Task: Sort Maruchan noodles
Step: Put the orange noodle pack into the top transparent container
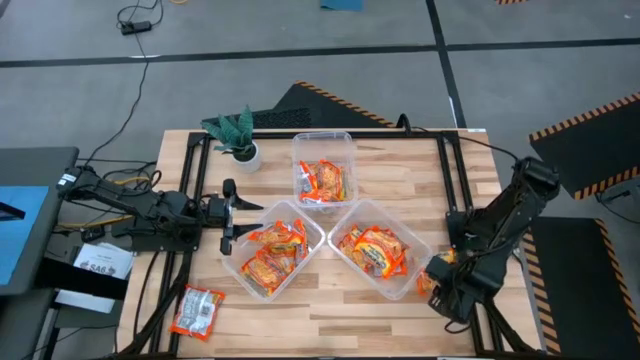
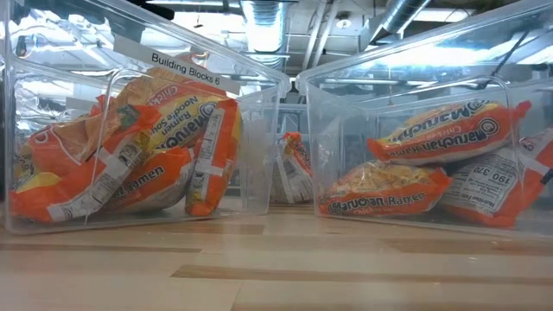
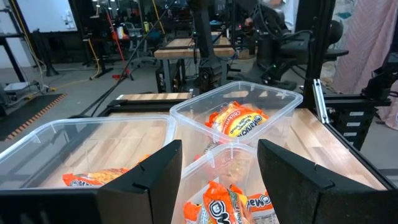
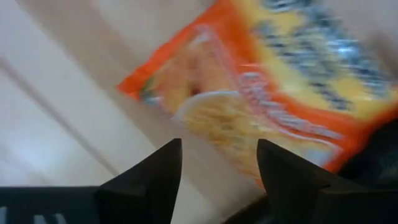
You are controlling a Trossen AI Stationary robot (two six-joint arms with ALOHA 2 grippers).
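The right hand [image 1: 437, 283] hangs low over the worktop [image 1: 400, 315] just beside the right clear tub [image 1: 420, 262], directly above 1 Maruchan noodle packet [image 4: 273, 93] lying on the wood — its fingers [image 4: 155, 171] spread, gripping nothing. The left hand [image 1: 229, 216] waits at the left tub's [image 1: 232, 266] edge, fingers likewise spread and empty. Most packets sit in 3 tubs: several in the left one, several in the right, a few in the far tub [image 1: 345, 140]. 1 more packet [image 1: 196, 311] lies loose near the worktop's front-left corner.
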